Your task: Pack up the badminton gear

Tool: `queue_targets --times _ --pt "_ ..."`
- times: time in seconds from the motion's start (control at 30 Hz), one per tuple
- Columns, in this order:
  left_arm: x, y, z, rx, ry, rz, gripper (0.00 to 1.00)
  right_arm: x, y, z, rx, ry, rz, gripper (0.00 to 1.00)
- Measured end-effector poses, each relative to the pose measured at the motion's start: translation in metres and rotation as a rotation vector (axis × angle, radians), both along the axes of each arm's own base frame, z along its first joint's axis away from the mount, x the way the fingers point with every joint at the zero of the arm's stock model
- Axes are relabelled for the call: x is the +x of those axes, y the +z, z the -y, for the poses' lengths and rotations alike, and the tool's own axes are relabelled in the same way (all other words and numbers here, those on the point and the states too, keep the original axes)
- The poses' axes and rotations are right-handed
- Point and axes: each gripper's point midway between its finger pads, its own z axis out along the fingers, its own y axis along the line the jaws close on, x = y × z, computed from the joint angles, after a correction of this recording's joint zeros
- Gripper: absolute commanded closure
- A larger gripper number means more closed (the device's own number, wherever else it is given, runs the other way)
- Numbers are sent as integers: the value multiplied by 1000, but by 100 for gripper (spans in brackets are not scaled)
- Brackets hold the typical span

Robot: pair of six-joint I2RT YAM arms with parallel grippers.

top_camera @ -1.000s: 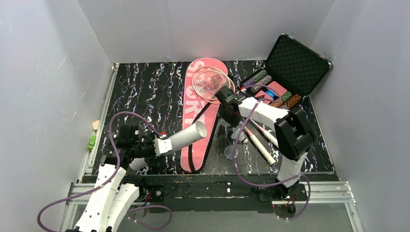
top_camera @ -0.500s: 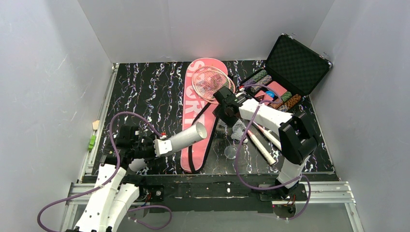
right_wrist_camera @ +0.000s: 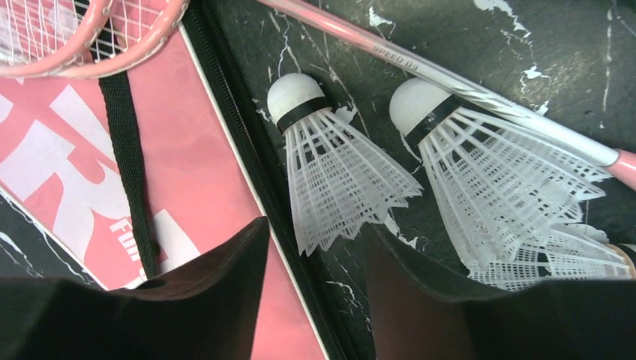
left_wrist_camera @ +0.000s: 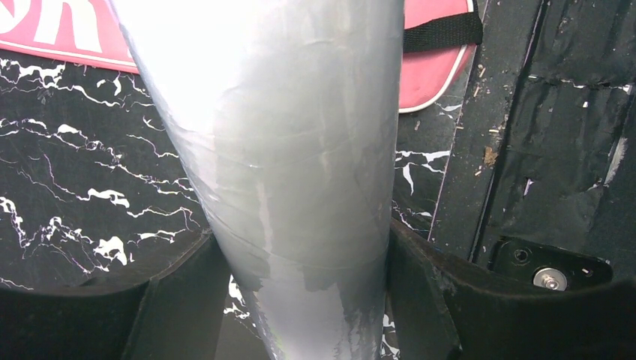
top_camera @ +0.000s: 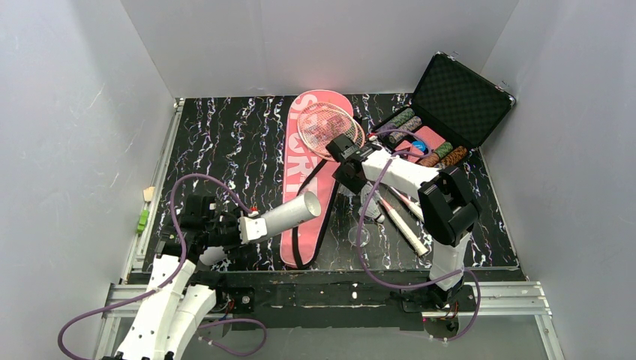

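- The left gripper [top_camera: 247,227] [left_wrist_camera: 300,307] is working nearest the table's front edge, clenched around the base of a white cylindrical tube [top_camera: 289,212] [left_wrist_camera: 277,150], with both black fingers pressing against its sides.
- The tube is slanting up and to the right, its open mouth hanging over the near half of the bag.
- A long pink fabric bag with white "SPORT" lettering and a black strap [top_camera: 300,150] [right_wrist_camera: 187,172] is lying flat on the black, white-veined table [top_camera: 225,135], running from front to back.
- The right gripper [top_camera: 349,180] [right_wrist_camera: 313,247] is hovering just beside the bag's right edge, its fingers spread and clamping nothing.
- A small white plastic shuttlecock [right_wrist_camera: 330,172] is lying on the table, the edge of its skirt reaching between those spread fingers; a second shuttlecock [right_wrist_camera: 495,195] is lying just right of it.
- Two pink-framed rackets [top_camera: 326,129] are resting with heads overlapping on the bag's far end and white handles angling toward the front right.
- An open black foam-lined case of coloured chips [top_camera: 457,94] is sitting in the far right corner.
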Motion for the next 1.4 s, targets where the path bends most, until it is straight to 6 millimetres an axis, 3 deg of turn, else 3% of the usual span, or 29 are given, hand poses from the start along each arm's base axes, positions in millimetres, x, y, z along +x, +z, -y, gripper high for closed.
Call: queue_targets --times 0.13,0.27,0.4,0.6,0.7,0.8,0.9,1.0,1.17,1.23,1.4 --pt "0 -1 -1 5 -1 0 39 6 2 8 -27 -13 18 76" --pt "0 -1 -1 8 0 1 39 12 3 16 -52 -20 32 83" --pt "0 -1 -1 8 0 0 39 14 4 21 -70 -22 41 99" --pt "-2 -2 -2 10 0 -9 39 15 7 25 -98 2 53 99" --pt "-2 -2 -2 10 0 -9 40 15 20 23 -88 45 70 99" --pt "-1 -2 -2 10 0 -8 40 12 53 14 -29 137 119 99" --pt "-2 -6 -2 13 -2 -11 40 6 101 1 69 266 206 99" --pt "-2 -10 -2 17 -2 -22 40 -12 153 -9 163 427 297 99" --pt "0 -11 -2 17 -2 -23 39 -62 217 -13 284 701 404 99" --pt "0 -10 -2 17 -2 -21 39 -90 242 -13 348 820 443 99" --pt "2 -9 -1 15 -3 -9 39 -151 280 -7 473 1043 505 99"
